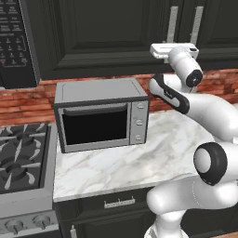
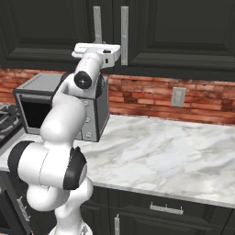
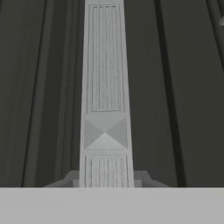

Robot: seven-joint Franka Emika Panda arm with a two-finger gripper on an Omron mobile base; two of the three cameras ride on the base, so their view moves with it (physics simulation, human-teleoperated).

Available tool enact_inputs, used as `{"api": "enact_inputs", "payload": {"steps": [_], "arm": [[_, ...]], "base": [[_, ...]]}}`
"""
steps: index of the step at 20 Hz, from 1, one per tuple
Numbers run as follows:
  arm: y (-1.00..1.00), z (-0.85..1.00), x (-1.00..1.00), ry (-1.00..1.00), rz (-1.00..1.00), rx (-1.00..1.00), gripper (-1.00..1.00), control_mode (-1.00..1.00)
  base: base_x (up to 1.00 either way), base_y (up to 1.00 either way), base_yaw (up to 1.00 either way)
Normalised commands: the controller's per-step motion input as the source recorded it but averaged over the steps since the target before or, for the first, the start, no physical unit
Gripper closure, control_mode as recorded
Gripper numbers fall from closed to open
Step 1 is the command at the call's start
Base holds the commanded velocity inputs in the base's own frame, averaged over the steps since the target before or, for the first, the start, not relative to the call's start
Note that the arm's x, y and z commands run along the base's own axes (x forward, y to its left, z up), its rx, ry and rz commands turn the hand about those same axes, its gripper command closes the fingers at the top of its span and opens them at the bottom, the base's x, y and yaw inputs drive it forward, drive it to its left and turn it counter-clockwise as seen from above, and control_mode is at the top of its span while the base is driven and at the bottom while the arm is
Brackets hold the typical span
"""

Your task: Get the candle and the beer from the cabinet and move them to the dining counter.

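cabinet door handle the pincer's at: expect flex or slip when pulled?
Probably rigid: the handle is a straight silver bar mounted flat on the cabinet door. The ribbed face seen in the hand view may aid grip, though the smooth metal could still slip. The pincer sits right at it.

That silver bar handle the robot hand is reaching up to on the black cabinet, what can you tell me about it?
The long silver bar handle stands upright on a black panelled cabinet door, near the seam where two doors meet; a matching handle hangs on the neighbouring door. It looks like brushed metal, with ribbed panels and a diamond motif at the middle. The door looks closed. The gripper is shut on it, near its lower end.
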Motion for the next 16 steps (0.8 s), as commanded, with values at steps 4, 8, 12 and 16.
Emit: {"api": "enact_inputs", "payload": {"steps": [4, 8, 12, 16], "arm": [[0.24, 0.00, -0.36, 0.00, 0.00, 0.00, 1.00, -1.00], [0.44, 0.00, -0.63, 0.00, 0.00, -0.01, 1.00, -1.00], [0.50, 0.00, -0.76, -0.03, 0.00, -0.05, 1.00, -1.00], [0.64, 0.00, -0.81, -0.01, 0.03, -0.04, 1.00, -1.00]], "base": [[0.00, 0.00, 0.00], [0.00, 0.00, 0.00], [0.00, 0.00, 0.00], [0.00, 0.00, 0.00]]}}
